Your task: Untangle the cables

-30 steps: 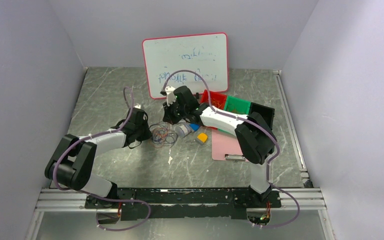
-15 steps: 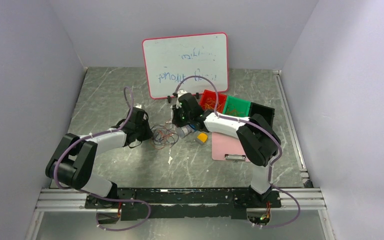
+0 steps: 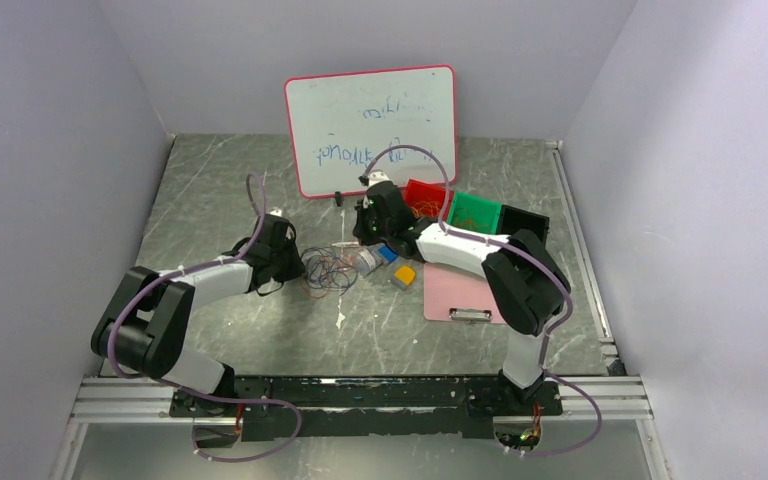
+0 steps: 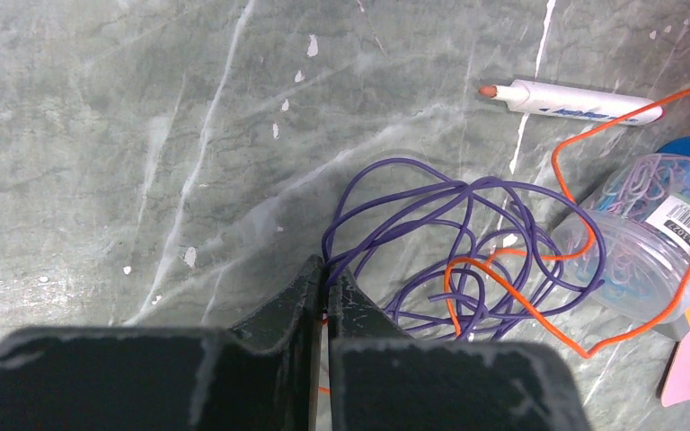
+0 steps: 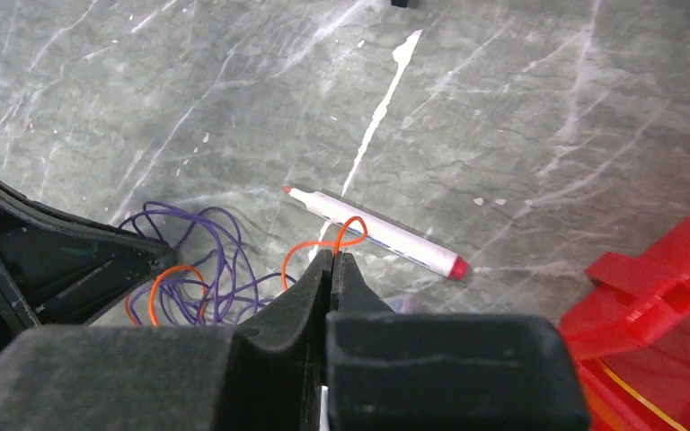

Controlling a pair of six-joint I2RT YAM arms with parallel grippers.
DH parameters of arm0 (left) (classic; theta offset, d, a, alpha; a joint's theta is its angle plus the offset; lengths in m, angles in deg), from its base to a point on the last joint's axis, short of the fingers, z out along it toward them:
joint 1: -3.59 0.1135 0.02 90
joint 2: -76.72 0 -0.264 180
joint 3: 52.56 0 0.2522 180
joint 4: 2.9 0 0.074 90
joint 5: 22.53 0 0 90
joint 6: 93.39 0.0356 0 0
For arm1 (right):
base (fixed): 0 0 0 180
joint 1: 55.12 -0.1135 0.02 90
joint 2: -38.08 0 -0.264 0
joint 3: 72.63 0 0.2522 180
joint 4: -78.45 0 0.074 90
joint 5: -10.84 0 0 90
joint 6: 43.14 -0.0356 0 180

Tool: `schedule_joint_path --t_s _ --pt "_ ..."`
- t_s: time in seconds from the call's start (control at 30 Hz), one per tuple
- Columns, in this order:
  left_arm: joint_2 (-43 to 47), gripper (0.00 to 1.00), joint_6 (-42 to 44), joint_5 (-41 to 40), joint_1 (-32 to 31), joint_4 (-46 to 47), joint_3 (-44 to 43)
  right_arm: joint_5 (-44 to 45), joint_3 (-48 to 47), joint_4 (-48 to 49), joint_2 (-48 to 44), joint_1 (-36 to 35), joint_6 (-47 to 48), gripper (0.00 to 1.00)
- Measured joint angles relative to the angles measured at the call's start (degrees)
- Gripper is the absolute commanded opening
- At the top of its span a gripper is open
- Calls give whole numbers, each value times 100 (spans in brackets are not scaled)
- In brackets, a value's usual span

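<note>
Cables, thin purple and orange wires (image 4: 449, 224): tangled on grey marbled counter (image 4: 99, 135).
Left end effector (image 4: 325, 268): clamped onto purple cable (image 4: 554, 166).
Right end effector (image 5: 332, 259): clamped onto orange cable.

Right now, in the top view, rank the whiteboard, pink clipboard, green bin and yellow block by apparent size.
1. whiteboard, largest by far, though it stands farthest back
2. pink clipboard, its right side hidden under the right arm
3. green bin
4. yellow block, clearly smallest

Cables (image 4: 463, 260): purple, orange. Surface (image 4: 144, 135): grey marble, white streaks. Marker (image 5: 373, 232): white, red cap. Bin (image 5: 674, 296): red. My left claw (image 4: 325, 274) and right claw (image 5: 332, 268): black.
</note>
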Motion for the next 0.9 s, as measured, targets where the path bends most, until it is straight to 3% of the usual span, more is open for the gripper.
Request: schedule_joint_path --t_s 0.27,0.67,0.9 --pt "-94 7 -46 -4 11 -26 -92 319 162 -46 -824 127 275 0" --pt "-192 7 -50 -4 17 24 -160 501 127 -70 -2756 1095 490 0" --pt "-249 7 -50 -2 22 87 -188 807 -120 -219 -3449 1285 833 0"
